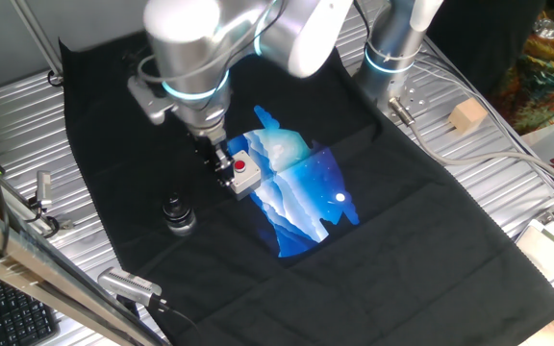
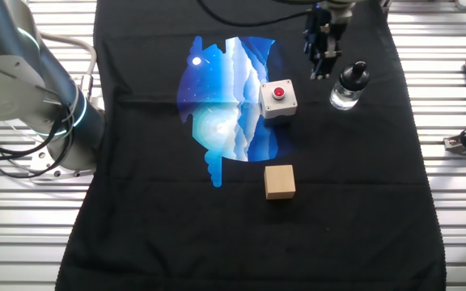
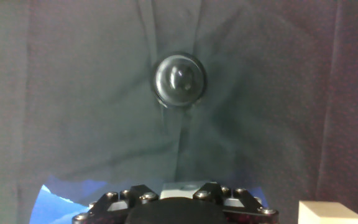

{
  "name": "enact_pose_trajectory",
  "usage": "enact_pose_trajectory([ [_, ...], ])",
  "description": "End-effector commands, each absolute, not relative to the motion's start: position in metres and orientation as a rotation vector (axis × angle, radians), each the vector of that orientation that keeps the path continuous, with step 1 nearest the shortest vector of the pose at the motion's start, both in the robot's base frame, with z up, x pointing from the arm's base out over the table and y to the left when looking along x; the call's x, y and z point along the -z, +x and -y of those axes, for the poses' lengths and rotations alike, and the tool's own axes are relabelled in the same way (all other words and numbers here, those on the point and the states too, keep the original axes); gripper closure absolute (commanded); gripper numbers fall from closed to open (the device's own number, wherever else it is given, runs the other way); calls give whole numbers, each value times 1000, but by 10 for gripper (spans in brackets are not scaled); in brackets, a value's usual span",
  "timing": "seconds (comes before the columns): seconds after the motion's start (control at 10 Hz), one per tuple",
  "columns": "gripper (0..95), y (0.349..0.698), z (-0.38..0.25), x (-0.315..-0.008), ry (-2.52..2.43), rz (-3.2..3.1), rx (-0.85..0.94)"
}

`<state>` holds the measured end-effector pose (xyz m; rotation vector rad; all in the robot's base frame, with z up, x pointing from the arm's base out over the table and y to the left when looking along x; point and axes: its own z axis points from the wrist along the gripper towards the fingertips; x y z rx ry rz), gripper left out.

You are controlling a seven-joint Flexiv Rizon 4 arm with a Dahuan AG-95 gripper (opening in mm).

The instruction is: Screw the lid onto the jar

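So the pincer (image 2: 323, 71) hangs well above the black cloth (image 1: 402, 231), holding nothing — whether its fingers are apart or together, I honestly can't tell from any angle. The jar (image 2: 347, 94) stands upright on the cloth just beside it, apart from it, with the black lid (image 2: 356, 73) already sitting on top; in the hand view the lid (image 3: 179, 80) shows straight ahead of the fingers. Right by the pincer on its other side is the white box with a red button (image 2: 278, 99), and the wooden cube (image 2: 280, 181) lies well beyond that box.
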<state>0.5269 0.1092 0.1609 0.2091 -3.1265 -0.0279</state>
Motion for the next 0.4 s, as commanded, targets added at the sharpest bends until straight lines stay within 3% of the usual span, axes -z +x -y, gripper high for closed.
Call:
enact_pose_trajectory([
  [0.1, 380, 523, -109, -163, 211, 3136, 34],
  [0.4, 380, 523, -109, -163, 211, 3136, 35],
])
